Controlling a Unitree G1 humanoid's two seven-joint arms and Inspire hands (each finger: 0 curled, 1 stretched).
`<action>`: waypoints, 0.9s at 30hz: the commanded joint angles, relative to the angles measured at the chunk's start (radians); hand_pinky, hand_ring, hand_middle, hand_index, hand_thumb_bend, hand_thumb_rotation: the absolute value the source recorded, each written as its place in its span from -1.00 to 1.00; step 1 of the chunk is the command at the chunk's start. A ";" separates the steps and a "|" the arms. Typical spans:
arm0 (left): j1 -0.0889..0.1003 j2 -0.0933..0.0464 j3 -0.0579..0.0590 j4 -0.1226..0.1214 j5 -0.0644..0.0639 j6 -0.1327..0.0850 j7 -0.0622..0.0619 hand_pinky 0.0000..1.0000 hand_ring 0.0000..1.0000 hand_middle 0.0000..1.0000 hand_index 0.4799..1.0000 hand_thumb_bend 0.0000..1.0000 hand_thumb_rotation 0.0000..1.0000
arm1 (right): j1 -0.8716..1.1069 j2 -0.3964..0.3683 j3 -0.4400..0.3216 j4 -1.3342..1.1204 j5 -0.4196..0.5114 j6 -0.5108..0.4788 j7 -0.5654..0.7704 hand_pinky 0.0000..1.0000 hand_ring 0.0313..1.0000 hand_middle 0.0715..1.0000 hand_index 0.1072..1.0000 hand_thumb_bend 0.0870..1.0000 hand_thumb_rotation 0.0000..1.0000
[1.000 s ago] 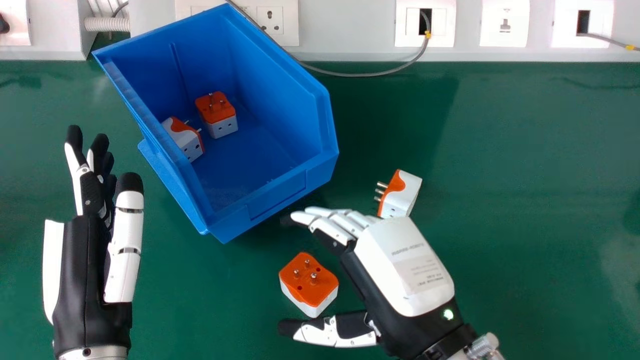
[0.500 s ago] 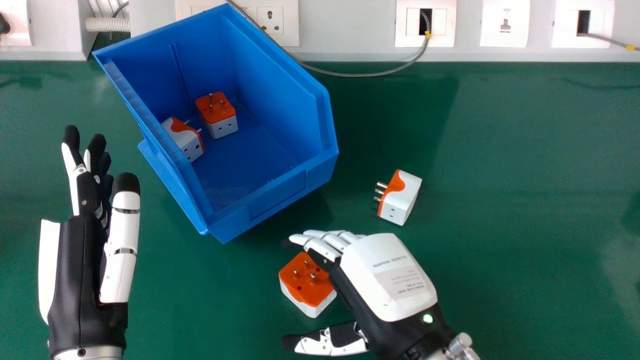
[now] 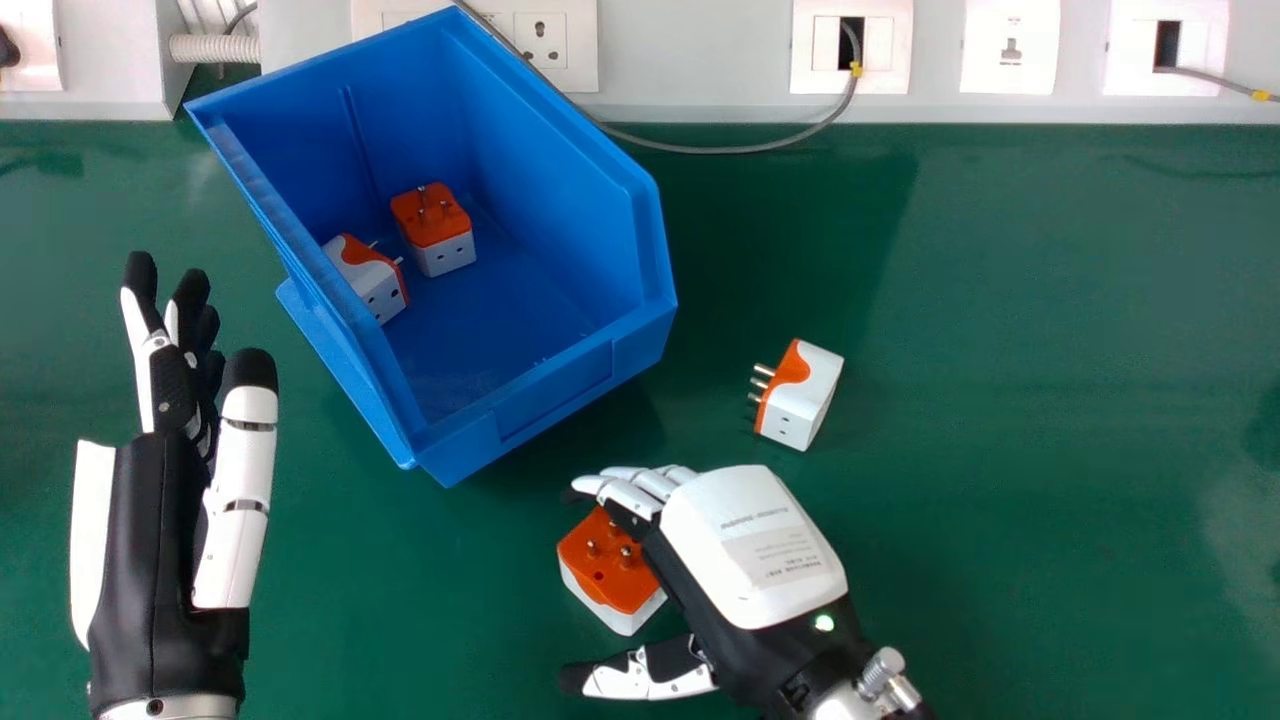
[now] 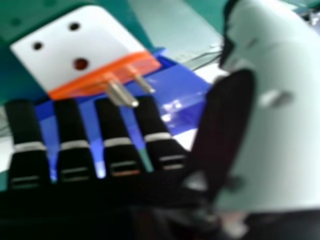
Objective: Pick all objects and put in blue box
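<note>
Fingers point(image 3: 622, 492) of the right hand point(image 3: 755, 545) reach out side by side, lower centre of the frame, the thumb point(image 3: 640, 675) well apart. Between them an orange-and-white plug adapter point(image 3: 598, 568) (pins up) lies on the green surface point(image 3: 1020, 480); whether they touch it, I cannot tell. Another plug adapter point(image 3: 805, 400) lies right of centre. Two more adapters point(image 3: 434, 228) sit inside the blue box point(image 3: 545, 400), upper left. The left hand point(image 3: 160, 540), lower left, has straight fingers.

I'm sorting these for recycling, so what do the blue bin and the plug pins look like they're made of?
The blue bin looks like moulded plastic, semi-gloss, with even colour and a ribbed inner wall. The pins are probably metal, perhaps plated, judging by their silvery shine.
</note>
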 commanded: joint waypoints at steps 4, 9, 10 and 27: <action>-0.001 0.010 0.015 -0.012 -0.020 -0.007 -0.011 1.00 1.00 1.00 1.00 -0.35 0.75 | -0.041 0.020 0.007 0.047 0.001 0.019 -0.020 0.23 0.47 0.53 0.48 -0.03 -0.27; 0.001 0.013 0.022 -0.013 -0.024 -0.006 -0.018 1.00 1.00 1.00 1.00 -0.36 0.73 | -0.069 0.036 0.013 0.097 0.004 0.048 -0.016 0.23 0.47 0.53 0.48 -0.05 -0.29; 0.000 0.013 0.022 -0.014 -0.028 -0.006 -0.021 1.00 1.00 1.00 1.00 -0.36 0.73 | -0.077 0.038 0.014 0.109 0.005 0.051 -0.016 0.24 0.47 0.53 0.48 -0.07 -0.28; 0.013 0.030 0.029 -0.046 -0.041 0.024 -0.036 1.00 1.00 1.00 1.00 -0.32 0.71 | -0.204 0.085 0.042 0.340 0.041 0.047 -0.104 0.09 0.27 0.33 0.30 -0.12 -0.60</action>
